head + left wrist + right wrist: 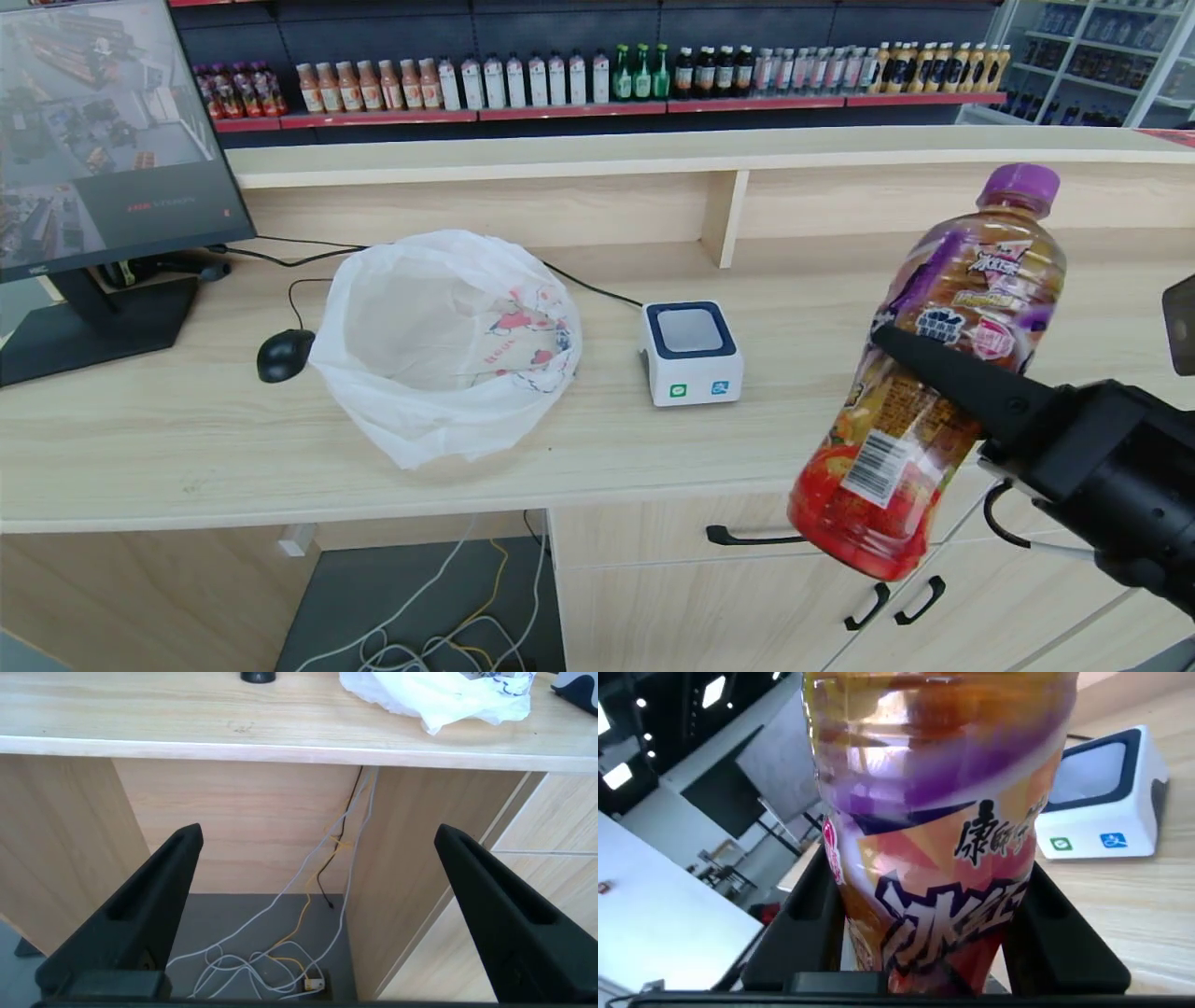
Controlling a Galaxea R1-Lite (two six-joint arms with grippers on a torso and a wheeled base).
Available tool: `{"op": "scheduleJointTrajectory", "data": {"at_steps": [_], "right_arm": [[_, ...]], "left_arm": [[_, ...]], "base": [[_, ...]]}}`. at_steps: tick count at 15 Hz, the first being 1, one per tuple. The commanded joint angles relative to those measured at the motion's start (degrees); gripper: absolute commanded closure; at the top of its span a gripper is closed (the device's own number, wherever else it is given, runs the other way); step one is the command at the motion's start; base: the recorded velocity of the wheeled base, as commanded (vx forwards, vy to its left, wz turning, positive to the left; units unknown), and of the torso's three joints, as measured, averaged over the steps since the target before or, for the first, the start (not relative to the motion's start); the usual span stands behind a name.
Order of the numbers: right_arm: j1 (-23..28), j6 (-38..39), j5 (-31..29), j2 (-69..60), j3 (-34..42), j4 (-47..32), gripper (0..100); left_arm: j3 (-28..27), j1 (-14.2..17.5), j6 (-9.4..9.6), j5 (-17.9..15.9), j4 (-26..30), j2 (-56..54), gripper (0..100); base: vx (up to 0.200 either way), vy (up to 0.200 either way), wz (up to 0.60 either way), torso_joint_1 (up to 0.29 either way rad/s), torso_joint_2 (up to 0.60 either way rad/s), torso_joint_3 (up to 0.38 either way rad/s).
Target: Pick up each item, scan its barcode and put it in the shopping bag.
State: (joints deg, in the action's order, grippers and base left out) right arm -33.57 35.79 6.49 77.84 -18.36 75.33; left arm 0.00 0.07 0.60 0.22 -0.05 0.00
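My right gripper is shut on a drink bottle with a purple cap and an orange-purple label, held tilted in the air to the right of the counter's front edge; its barcode faces me. In the right wrist view the bottle sits between the black fingers. A white barcode scanner stands on the counter, left of the bottle, and appears again as the scanner behind the bottle. The white shopping bag stands open left of the scanner. My left gripper is open, in front of the counter, a little above the height of its top, with nothing between its fingers.
A black mouse lies left of the bag, and a monitor stands at the counter's far left. A raised wooden shelf runs along the back. Cables hang under the counter; drawers with black handles are below right.
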Motion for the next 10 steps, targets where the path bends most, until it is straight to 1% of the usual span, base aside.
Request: {"op": "scheduleJointTrajectory", "data": {"at_steps": [1,2,3,5,7,8,10], "right_arm": [[-0.3,3.0,-0.2,7.9,0.3,7.1,100],[-1.3,3.9,-0.4,10.6,2.4,12.7,100],[-1.9,4.9,-0.5,12.9,3.7,14.7,100],[-3.1,7.5,-0.9,12.8,3.2,14.7,100],[-6.2,9.0,-1.6,11.6,2.6,14.7,100],[-8.2,10.4,-3.5,12.0,1.7,14.7,100],[-9.9,14.5,-6.9,12.8,-1.3,14.7,100]], "left_arm": [[0.0,0.0,0.02,0.0,0.0,0.0,0],[0.0,0.0,0.02,0.0,0.0,0.0,0],[0.0,0.0,0.02,0.0,0.0,0.0,0],[0.0,0.0,0.02,0.0,0.0,0.0,0],[0.0,0.0,0.02,0.0,0.0,0.0,0],[0.0,0.0,0.02,0.0,0.0,0.0,0],[0.0,0.0,0.02,0.0,0.0,0.0,0]], "base": [[0.0,0.0,0.0,0.0,0.0,0.0],[0.0,0.0,0.0,0.0,0.0,0.0],[0.0,0.0,0.0,0.0,0.0,0.0],[0.0,0.0,0.0,0.0,0.0,0.0],[0.0,0.0,0.0,0.0,0.0,0.0],[0.0,0.0,0.0,0.0,0.0,0.0],[0.0,0.0,0.0,0.0,0.0,0.0]]}}
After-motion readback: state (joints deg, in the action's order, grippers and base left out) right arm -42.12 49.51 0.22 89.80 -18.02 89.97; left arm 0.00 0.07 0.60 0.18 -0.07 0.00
